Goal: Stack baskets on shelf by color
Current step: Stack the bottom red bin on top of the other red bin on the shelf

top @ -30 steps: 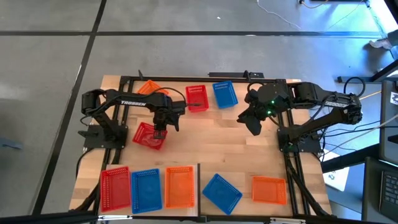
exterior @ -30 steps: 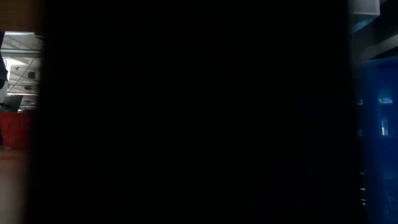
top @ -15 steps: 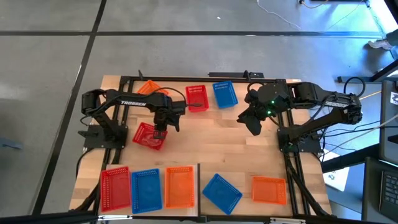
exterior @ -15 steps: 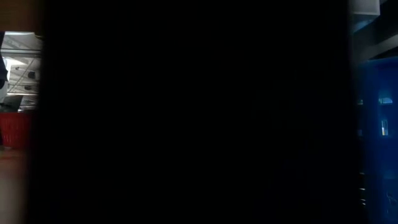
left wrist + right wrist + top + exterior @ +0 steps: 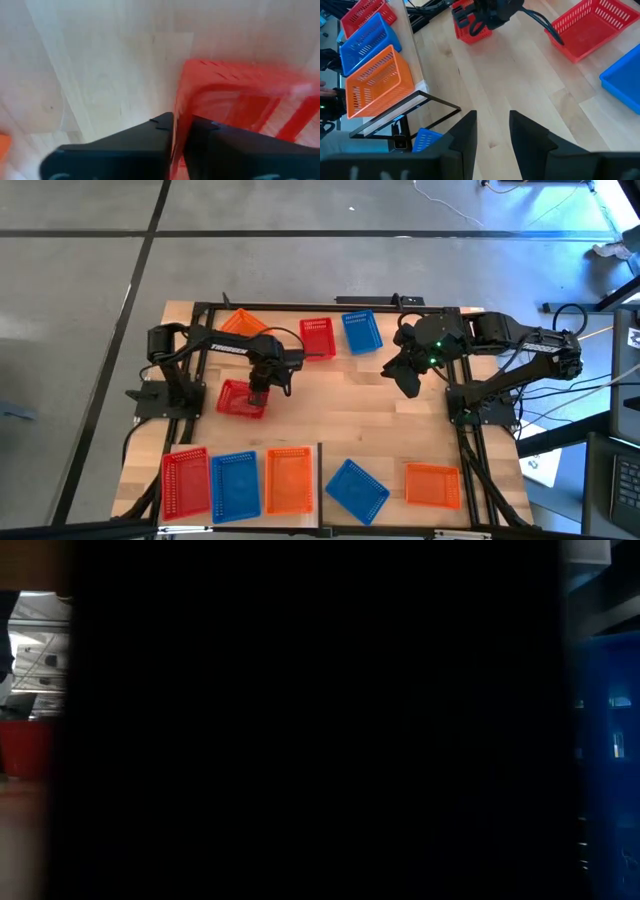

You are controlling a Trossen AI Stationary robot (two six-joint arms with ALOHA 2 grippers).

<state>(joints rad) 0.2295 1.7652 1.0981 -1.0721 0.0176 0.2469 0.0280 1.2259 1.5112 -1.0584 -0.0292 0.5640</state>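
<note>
Two pincers show: the left pincer (image 5: pixel 258 387) pinches the rim of a red basket (image 5: pixel 238 399) on the counter (image 5: pixel 340 405); the right pincer (image 5: pixel 408 384) hovers spread, empty.

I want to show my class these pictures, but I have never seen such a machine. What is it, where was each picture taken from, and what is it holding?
It is a robot with two dark arms at a wooden table, each ending in a two-finger pincer. One picture looks straight down from above; one sits at table height but is almost wholly dark; two come from cameras on the wrists. Small red, blue and orange mesh baskets lie about, and three stand in a row on a pale shelf at the near edge. The left pincer has shut on the rim of a red basket. The right pincer is open, holds nothing, and hangs over the table.
</note>
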